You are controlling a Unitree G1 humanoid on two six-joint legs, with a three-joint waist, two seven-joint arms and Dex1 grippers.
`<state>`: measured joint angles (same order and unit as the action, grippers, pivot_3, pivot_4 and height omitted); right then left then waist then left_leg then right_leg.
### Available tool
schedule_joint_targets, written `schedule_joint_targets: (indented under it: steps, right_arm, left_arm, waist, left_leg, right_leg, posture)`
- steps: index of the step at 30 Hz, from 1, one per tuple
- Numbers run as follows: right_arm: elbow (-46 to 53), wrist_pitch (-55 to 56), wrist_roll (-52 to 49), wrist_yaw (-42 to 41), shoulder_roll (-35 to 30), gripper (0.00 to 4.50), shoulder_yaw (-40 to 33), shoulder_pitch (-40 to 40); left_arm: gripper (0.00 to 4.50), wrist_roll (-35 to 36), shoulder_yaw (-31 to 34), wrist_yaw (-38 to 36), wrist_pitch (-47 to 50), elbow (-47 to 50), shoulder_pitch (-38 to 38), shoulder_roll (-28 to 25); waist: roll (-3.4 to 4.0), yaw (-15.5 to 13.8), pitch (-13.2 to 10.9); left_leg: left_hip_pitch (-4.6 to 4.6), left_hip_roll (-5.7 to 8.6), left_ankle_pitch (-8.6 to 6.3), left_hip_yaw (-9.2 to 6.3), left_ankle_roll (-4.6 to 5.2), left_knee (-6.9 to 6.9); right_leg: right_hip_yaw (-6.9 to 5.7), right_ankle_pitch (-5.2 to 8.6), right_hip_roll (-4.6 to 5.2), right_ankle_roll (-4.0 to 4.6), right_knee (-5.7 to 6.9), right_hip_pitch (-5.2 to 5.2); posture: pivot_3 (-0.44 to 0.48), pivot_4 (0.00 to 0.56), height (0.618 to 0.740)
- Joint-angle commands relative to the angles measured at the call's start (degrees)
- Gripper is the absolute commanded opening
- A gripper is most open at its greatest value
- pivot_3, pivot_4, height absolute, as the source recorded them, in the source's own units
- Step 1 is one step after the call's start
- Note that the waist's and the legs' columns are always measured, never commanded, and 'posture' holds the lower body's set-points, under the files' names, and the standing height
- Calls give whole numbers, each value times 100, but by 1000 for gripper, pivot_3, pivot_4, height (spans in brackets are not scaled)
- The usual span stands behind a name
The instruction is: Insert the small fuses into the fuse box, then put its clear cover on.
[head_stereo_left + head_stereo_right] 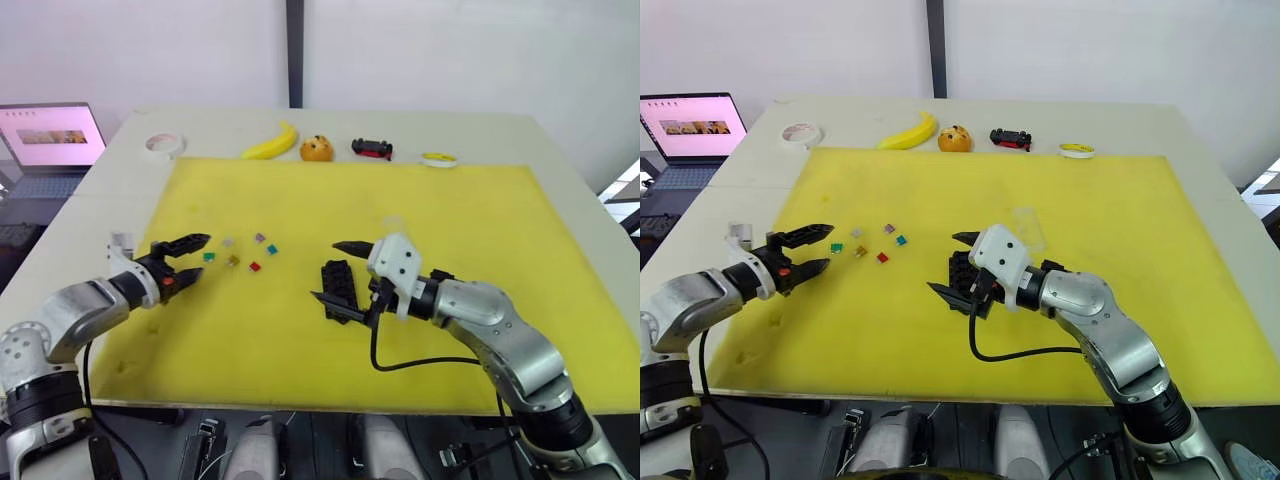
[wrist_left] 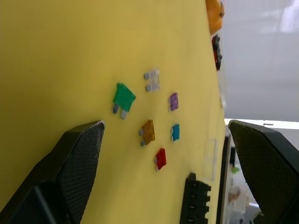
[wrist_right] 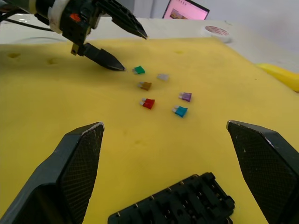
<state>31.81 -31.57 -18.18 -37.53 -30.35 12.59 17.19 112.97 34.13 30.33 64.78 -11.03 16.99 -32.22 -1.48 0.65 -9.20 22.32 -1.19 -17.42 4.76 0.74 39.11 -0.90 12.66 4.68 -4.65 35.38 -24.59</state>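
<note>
On the big yellow foam mat (image 1: 300, 330), the right gripper (image 1: 333, 270) is spread wide, with one black finger on each side of the small black plastic fuse box (image 1: 339, 288). It holds nothing. At 9 o'clock from the box, the left gripper (image 1: 200, 255) is also spread wide and empty. Its tips point at the little fuses lying loose on the mat, just at 3 o'clock from it: green fuse (image 1: 209, 257), orange-brown fuse (image 1: 233, 261), red fuse (image 1: 254, 267), grey fuse (image 1: 228, 242), teal fuse (image 1: 271, 249) and purple fuse (image 1: 259, 238). The see-through plastic cover (image 1: 1027, 225) lies flat at 1 o'clock from the box. Far back sit a white tape roll (image 1: 164, 144), yellow banana (image 1: 272, 143), orange fruit (image 1: 317, 149) and black-and-red toy car (image 1: 371, 148).
</note>
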Motion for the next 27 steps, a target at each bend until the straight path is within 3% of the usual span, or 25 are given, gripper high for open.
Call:
schedule_joint_targets:
  steps: [1,11,27]
  right_arm:
    - [165,100,-14,-55,-6,4500,-101,162]
    - [91,59,-34,-233,28,4500,28,330]
    - [134,-84,-65,-243,7,4500,-42,320]
  left_arm:
    - [4486,3,214,-113,2,190,-130,-12]
    - [4486,3,-70,-424,78,248,-257,226]
    - [4486,3,-550,-138,-522,129,203,669]
  waist:
    - [1,-1,-1]
    - [1,-16,-1]
    - [1,-146,-1]
  left_leg:
    - [0,0,0,0,0,-1]
    - [2,3,0,-2,1,-1]
    - [4,17,-5,-10,9,-1]
  right_leg:
    - [0,0,0,0,0,0]
    - [-5,0,6,1,-8,3]
    - [-14,0,41,2,-11,6]
  posture:
    - [0,150,740]
    - [0,150,740]
    - [0,150,740]
